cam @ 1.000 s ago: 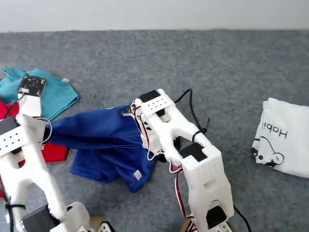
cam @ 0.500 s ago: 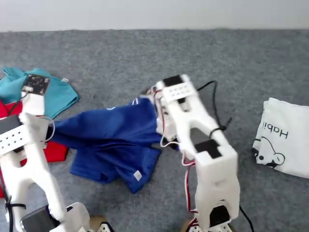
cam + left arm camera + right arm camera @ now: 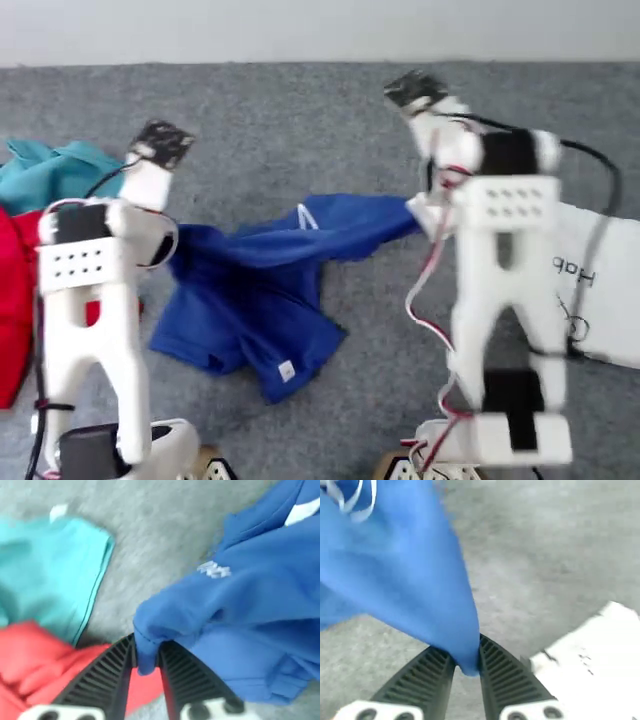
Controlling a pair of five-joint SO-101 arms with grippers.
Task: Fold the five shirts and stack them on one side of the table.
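Holds the blue shirt strung between both arms over the middle of the grey table. Pinches a bunched edge of it in the left tool, jaws closed tight on the cloth, just beside the red shirt and near the teal shirt. Clamps another gathered end in the right tool, also closed on blue fabric, close to the white shirt. Has the upper edge drawn into a band from one tool to the other in the high view. Lets the lower part lie in rumpled folds on the table, with a white label showing near the hem.

Sits early in the task, judging by the layout. Shows no neat stack of several shirts. Looks like spreading the blue shirt flat ahead of a first fold, not a fold itself. Leaves the teal and red shirts crumpled and overlapping at the left edge, unfolded. Finds the white shirt at the right edge lying flatter, with straight edges, possibly folded already, though hard to tell for sure. Counts four shirts in sight. Remaining, by this reading: lay out and fold the blue one, fold the others, gather all on one side.
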